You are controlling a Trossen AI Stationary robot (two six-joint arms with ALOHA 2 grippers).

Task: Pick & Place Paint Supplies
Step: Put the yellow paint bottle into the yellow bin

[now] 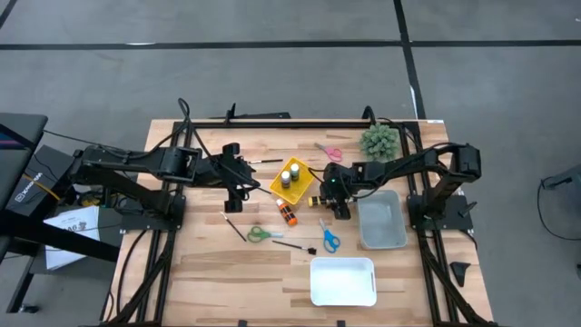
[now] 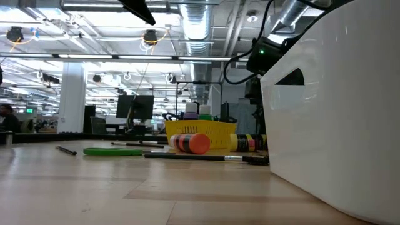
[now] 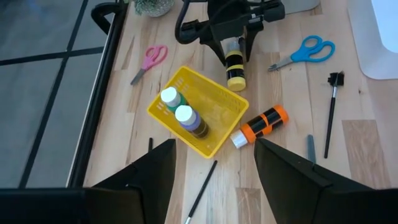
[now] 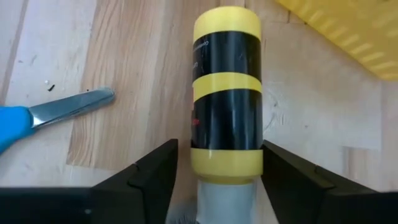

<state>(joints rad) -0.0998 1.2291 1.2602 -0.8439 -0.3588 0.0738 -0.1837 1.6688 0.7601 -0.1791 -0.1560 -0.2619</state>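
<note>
A yellow paint bottle (image 4: pixel 227 93) with black bands lies on its side on the table next to the yellow basket (image 3: pixel 199 115). My right gripper (image 4: pixel 219 177) is low over it and open, one finger on each side of the bottle's cap end. The basket holds a green bottle (image 3: pixel 171 99) and a purple bottle (image 3: pixel 189 119), both upright. An orange bottle (image 3: pixel 264 123) lies on its side on the table near the basket. Thin brushes (image 3: pixel 331 112) (image 3: pixel 200 196) lie flat on the wood. My left gripper (image 3: pixel 214 180) hangs open above the table, left of the basket. My right gripper comes slanting down from the table's right side, its fingers (image 4: pixel 155 168) flanking the yellow bottle's lowest yellow band (image 4: pixel 224 165) by the white cap. A strip of wood shows beside one finger. Whether the other finger touches the bottle, I cannot tell. The bottle lies flat on the table.
Pink scissors (image 1: pixel 329 152), green scissors (image 1: pixel 263 234) and blue scissors (image 1: pixel 328 238) lie around the basket. A grey bin (image 1: pixel 381 222) stands at the right, a white bin (image 1: pixel 343 282) near the front edge, a spiky plant (image 1: pixel 379 141) at the far right.
</note>
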